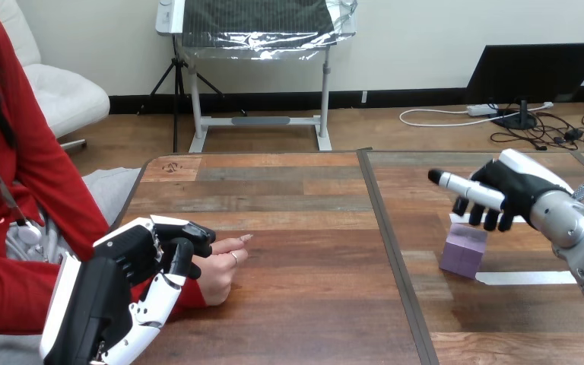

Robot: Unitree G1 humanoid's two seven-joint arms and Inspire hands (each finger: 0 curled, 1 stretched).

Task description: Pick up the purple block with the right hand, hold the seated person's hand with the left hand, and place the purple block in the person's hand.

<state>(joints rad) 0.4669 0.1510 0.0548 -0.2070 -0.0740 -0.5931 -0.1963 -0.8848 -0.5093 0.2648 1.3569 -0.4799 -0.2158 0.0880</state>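
The purple block (464, 252) stands on the right half of the wooden table (304, 228). My right hand (517, 194) hovers just above and behind it, partly closed, with loosely bent fingers (480, 217) pointing down towards the block's top; it holds nothing. At the lower left, the person's hand (224, 268) rests on the table, fingers pointing right. My left hand (141, 262) is above the table, in front of it in the view: dark fingers (192, 242) and the white thumb (160, 300) curl in the air.
A strip of white tape (525, 277) lies on the table right of the block. A dark seam (395, 251) splits the tabletop into left and right halves. The person's red sleeve (15, 289) fills the left edge.
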